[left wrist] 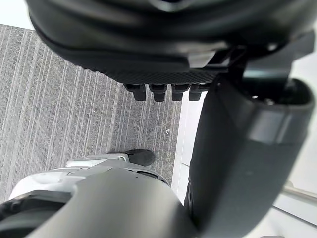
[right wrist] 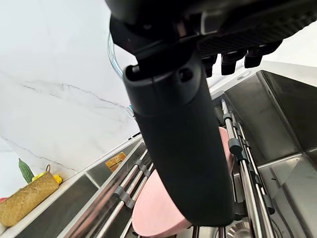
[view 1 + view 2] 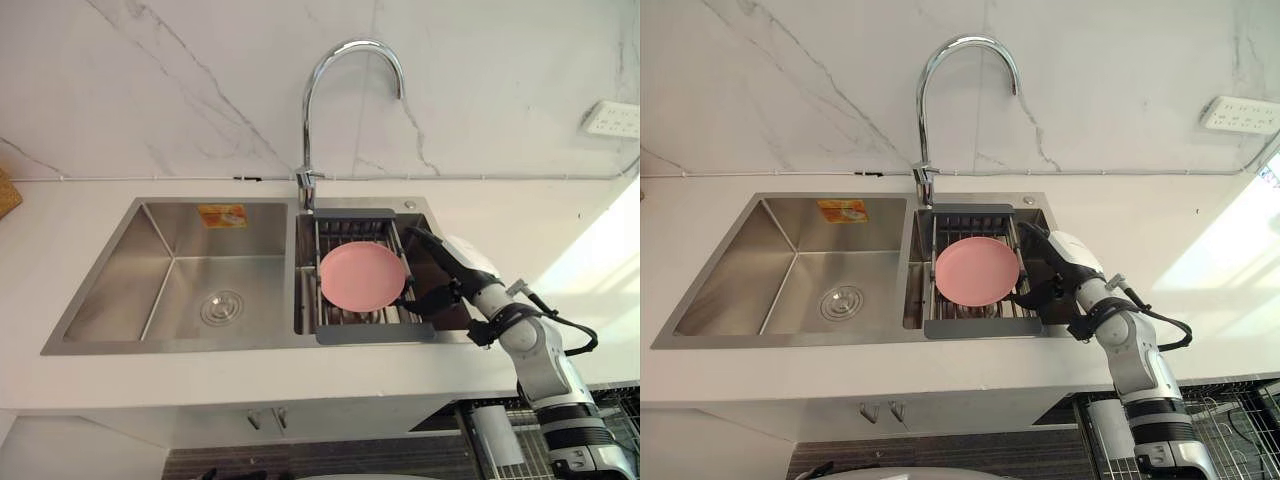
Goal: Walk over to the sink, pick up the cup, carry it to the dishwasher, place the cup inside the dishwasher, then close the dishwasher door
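Observation:
A round pink plate (image 3: pixel 362 275) lies on a grey wire rack (image 3: pixel 375 333) set across the sink's right basin. My right hand (image 3: pixel 445 275) hangs over that basin just right of the rack, open. Its fingers (image 3: pixel 418 240) point toward the back wall and its thumb (image 2: pixel 178 139) reaches toward the plate's right edge. Whether the thumb touches the plate I cannot tell. The plate (image 2: pixel 158 213) shows past the thumb in the right wrist view. My left hand (image 1: pixel 168 64) hangs relaxed above the grey floor.
The steel left basin (image 3: pixel 200 280) holds only its drain. A tall chrome faucet (image 3: pixel 306 130) rises behind the divider. White counter surrounds the sink, with a wall socket (image 3: pixel 612 118) at the right. A wire basket (image 3: pixel 1230 420) shows below the counter's right end. A yellowish woven basket lies far left.

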You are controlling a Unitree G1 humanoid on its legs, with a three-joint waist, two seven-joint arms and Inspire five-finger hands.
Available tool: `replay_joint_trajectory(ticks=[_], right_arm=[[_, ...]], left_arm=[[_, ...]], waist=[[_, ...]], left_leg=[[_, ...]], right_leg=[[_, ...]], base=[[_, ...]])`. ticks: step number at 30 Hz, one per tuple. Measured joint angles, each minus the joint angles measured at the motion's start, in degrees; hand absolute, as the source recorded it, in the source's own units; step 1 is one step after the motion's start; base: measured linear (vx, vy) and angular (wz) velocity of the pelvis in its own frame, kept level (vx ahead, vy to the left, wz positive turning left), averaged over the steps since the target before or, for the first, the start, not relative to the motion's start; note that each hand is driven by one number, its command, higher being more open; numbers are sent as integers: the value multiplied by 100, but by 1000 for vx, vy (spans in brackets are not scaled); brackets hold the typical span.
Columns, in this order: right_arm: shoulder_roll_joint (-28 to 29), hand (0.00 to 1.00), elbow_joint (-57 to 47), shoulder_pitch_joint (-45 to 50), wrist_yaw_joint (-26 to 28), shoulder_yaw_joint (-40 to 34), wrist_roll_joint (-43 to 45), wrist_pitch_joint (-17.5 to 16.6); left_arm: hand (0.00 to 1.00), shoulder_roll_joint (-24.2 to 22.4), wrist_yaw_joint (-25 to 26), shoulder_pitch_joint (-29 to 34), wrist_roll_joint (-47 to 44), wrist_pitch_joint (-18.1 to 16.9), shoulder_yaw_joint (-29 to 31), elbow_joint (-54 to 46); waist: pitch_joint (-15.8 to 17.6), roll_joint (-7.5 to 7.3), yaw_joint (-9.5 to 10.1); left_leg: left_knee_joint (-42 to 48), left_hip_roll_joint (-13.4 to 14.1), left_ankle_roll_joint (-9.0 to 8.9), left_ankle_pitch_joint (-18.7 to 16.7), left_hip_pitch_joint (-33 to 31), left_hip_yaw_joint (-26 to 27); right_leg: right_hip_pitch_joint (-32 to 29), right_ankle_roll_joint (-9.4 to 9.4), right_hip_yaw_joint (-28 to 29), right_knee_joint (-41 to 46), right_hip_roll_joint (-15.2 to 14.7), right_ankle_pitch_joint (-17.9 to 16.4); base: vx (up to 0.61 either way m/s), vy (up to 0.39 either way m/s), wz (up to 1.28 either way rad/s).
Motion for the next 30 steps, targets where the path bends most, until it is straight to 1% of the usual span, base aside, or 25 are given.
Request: replay_joint_trajectory(ticks=[5, 13, 20, 24, 30], right_arm=[[-118, 100, 2, -120, -2, 310, -237, -151], [-273, 100, 87, -397, 0, 530, -402, -351], [-328, 100, 482, -680, -32, 855, -637, -514], [-338, 100, 764, -767, -83, 1004, -856, -567], [-365, 100, 1124, -939, -83, 1186, -857, -581]], left_arm=[[100, 9, -9, 27, 2, -9, -25, -46], [100, 29, -20, 83, 1, -8, -38, -169], [100, 36, -29, 89, 2, -10, -53, -203], [100, 62, -73, 79, 2, -59, -106, -242], [100, 64, -120, 74, -1, -75, -140, -286]], waist=[[2, -2, 2], [29, -41, 2], [45, -48, 23], [108, -63, 70], [135, -49, 140]], left_leg=[[-1, -1, 1, 12, -1, -27], [-2, -2, 19, 42, -4, -141], [-2, 4, 18, 49, -8, -159], [-2, 3, 18, 55, -11, -179], [-2, -3, 14, 70, -15, -250]], right_leg=[[14, -4, -29, -14, 4, 3], [97, -12, -140, -81, 23, 17], [109, -16, -162, -94, 34, 19], [118, -16, -182, -98, 35, 20], [149, -16, -264, -100, 33, 20]], base=[[-1, 1, 2], [-6, 0, 7], [0, 0, 0], [0, 0, 0], [3, 2, 5]])
